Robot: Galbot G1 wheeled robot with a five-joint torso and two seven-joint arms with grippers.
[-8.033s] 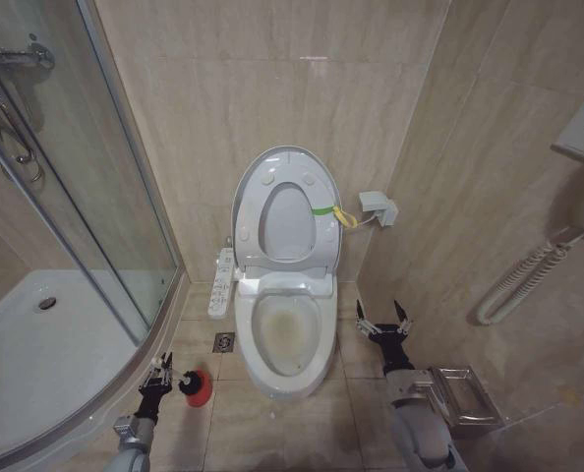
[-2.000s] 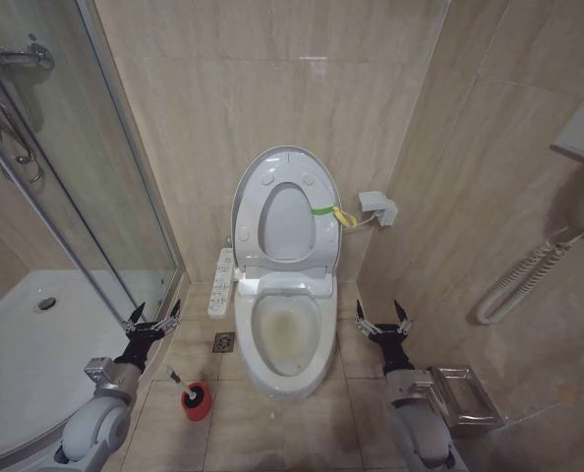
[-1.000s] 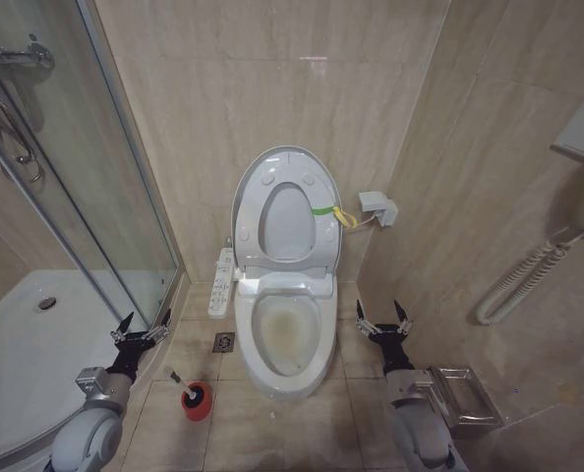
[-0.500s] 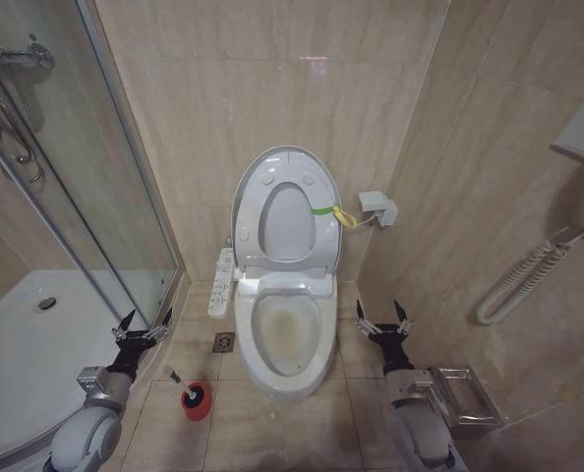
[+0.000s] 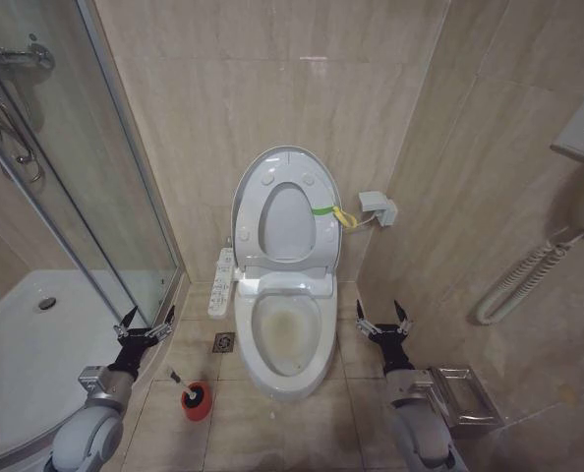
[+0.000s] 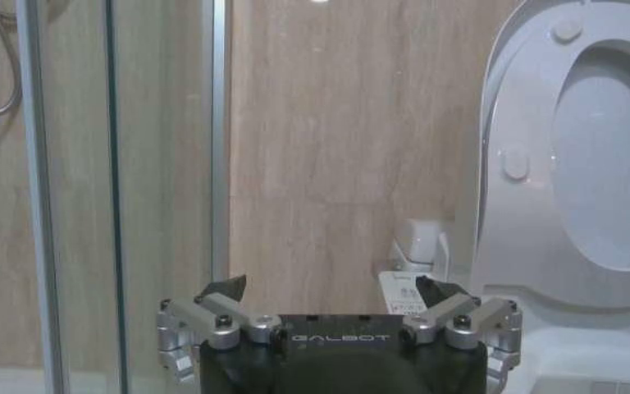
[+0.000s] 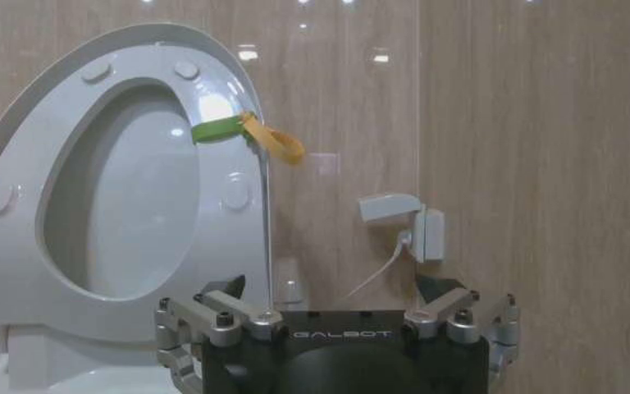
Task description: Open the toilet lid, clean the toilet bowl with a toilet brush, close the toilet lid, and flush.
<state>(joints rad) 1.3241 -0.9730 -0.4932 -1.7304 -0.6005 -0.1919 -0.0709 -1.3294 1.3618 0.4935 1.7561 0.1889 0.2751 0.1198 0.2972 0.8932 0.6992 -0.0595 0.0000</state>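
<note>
The toilet lid [image 5: 287,221] stands upright against the wall with the white seat ring raised in front of it. Its green strap and yellow loop [image 5: 334,213] hang at one edge. Below it, the toilet bowl [image 5: 284,329] lies uncovered with a brownish stain inside. The toilet brush [image 5: 175,377] sits in its red holder [image 5: 197,399] on the floor left of the bowl. My left gripper [image 5: 143,324] hovers open above and left of the holder, holding nothing. My right gripper [image 5: 382,317] is open beside the bowl's right side. The wrist views show the left gripper [image 6: 328,286], the right gripper [image 7: 337,286] and the lid [image 7: 118,189].
A glass shower enclosure [image 5: 86,197] with a white tray [image 5: 36,344] fills the left. A white control panel [image 5: 221,283] and a floor drain [image 5: 223,341] lie left of the bowl. A wall box [image 5: 379,207], a coiled white cord [image 5: 518,280] and a metal holder [image 5: 459,393] stand on the right.
Eight seconds ago my left gripper was at the red holder; it has since lifted away open toward the shower edge, and lately shifted slightly toward the toilet. The right arm has not moved.
</note>
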